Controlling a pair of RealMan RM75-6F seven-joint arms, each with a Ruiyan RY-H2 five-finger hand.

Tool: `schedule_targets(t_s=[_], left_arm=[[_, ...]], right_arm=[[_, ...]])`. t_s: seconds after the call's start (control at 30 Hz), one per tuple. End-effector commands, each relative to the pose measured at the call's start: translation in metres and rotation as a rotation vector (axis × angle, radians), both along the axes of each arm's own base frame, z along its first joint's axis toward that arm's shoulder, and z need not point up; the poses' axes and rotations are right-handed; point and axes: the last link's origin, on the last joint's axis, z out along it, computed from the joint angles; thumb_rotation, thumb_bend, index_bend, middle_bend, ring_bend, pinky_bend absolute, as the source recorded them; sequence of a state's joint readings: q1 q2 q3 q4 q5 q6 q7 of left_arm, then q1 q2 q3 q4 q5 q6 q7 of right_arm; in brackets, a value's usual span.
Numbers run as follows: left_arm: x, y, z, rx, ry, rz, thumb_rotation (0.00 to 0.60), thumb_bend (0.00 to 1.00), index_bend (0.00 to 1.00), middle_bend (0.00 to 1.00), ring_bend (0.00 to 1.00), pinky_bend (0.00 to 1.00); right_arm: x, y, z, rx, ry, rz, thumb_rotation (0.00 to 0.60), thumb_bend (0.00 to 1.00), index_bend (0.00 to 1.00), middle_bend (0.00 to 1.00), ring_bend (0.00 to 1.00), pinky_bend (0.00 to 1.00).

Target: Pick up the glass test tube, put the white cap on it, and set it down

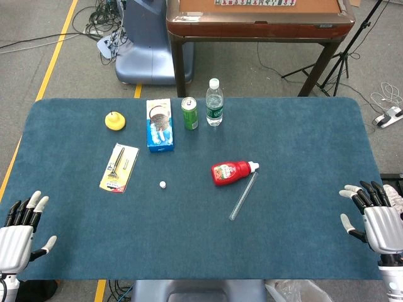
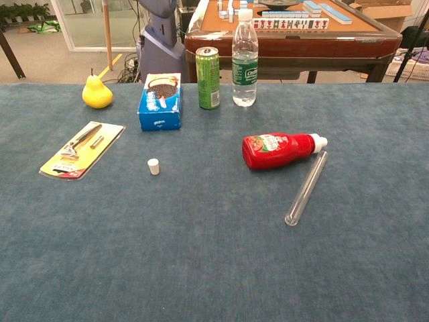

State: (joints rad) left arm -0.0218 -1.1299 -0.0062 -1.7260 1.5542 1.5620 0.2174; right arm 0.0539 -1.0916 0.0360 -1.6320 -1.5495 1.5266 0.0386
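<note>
The glass test tube [image 1: 243,196] [image 2: 306,187] lies flat on the blue table, just right of a red ketchup bottle. The small white cap [image 1: 162,185] [image 2: 153,166] stands alone on the cloth, well to the left of the tube. My left hand [image 1: 19,229] hovers over the table's near left corner, fingers apart and holding nothing. At the near right edge my right hand [image 1: 374,217] is likewise spread and holds nothing. Both hands are far from the tube and the cap. The chest view shows neither hand.
A red ketchup bottle [image 1: 233,172] [image 2: 278,149] lies against the tube's upper end. Further back stand a water bottle [image 1: 215,102], a green can [image 1: 189,113], a blue cookie box [image 1: 159,124] and a yellow pear [image 1: 114,120]. A razor pack [image 1: 119,167] lies at the left.
</note>
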Motion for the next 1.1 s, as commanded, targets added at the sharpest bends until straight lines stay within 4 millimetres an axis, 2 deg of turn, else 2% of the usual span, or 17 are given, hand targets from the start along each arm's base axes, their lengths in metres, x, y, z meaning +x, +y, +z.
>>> schedule_targets(t_s=[0.03,0.13,0.2,0.33,0.4,0.43,0.47,0.5,0.57,0.83,0.9,1.1], left_arm=[[0.0,0.0,0.0,-0.002,0.001,0.003,0.6,0.2,0.0,0.0,0.0,0.0],[-0.001,0.0,0.0,-0.003,0.001,0.012,0.6,0.2,0.0,0.0,0.0,0.0],[-0.002,-0.001,0.0,-0.007,0.0,0.021,0.6,0.2,0.0,0.0,0.0,0.0],[-0.002,-0.003,0.001,-0.004,-0.001,0.023,0.6,0.2,0.0,0.0,0.0,0.0],[-0.002,-0.003,0.001,-0.003,-0.004,0.021,0.6,0.2,0.0,0.0,0.0,0.0],[-0.002,-0.003,0.001,-0.004,-0.005,0.02,0.6,0.2,0.0,0.0,0.0,0.0],[-0.002,-0.002,0.001,-0.006,-0.006,0.021,0.6,0.2,0.0,0.0,0.0,0.0],[-0.002,-0.002,0.001,-0.008,-0.006,0.022,0.6,0.2,0.0,0.0,0.0,0.0],[-0.002,-0.002,0.001,-0.009,-0.005,0.021,0.6,0.2,0.0,0.0,0.0,0.0],[-0.002,-0.006,0.0,-0.01,-0.005,0.027,0.6,0.2,0.0,0.0,0.0,0.0],[-0.002,-0.007,0.0,-0.011,-0.003,0.028,0.6,0.2,0.0,0.0,0.0,0.0],[-0.001,-0.009,-0.001,-0.005,-0.001,0.026,0.6,0.2,0.0,0.0,0.0,0.0]], right_arm=[[0.002,-0.001,0.0,0.002,0.0,0.012,0.6,0.37,0.32,0.25,0.09,0.08],[0.006,-0.003,-0.003,0.021,-0.012,0.019,0.6,0.37,0.32,0.31,0.15,0.1],[0.009,-0.006,-0.005,0.05,-0.026,0.027,0.6,0.37,0.32,0.41,0.29,0.21],[0.018,-0.015,-0.013,0.116,0.012,0.067,0.6,0.39,0.32,0.65,0.59,0.55],[0.025,-0.022,-0.02,0.163,0.031,0.094,0.6,0.47,0.32,0.8,0.8,0.83],[0.028,-0.026,-0.023,0.188,0.039,0.104,0.6,0.53,0.32,0.87,0.9,0.93],[0.031,-0.03,-0.027,0.222,0.047,0.11,0.6,0.58,0.32,0.92,0.95,0.98],[0.035,-0.035,-0.032,0.27,0.056,0.116,0.6,0.64,0.32,0.97,0.99,1.0],[0.042,-0.044,-0.04,0.338,0.073,0.128,0.6,0.72,0.32,1.0,1.0,1.0],[0.078,-0.079,-0.086,0.551,0.112,0.198,0.6,0.97,0.32,1.0,1.0,1.0],[0.083,-0.085,-0.097,0.588,0.117,0.204,0.6,1.0,0.32,1.0,1.0,1.0],[0.105,-0.1,-0.128,0.686,0.134,0.235,0.6,1.0,0.32,1.0,1.0,1.0]])
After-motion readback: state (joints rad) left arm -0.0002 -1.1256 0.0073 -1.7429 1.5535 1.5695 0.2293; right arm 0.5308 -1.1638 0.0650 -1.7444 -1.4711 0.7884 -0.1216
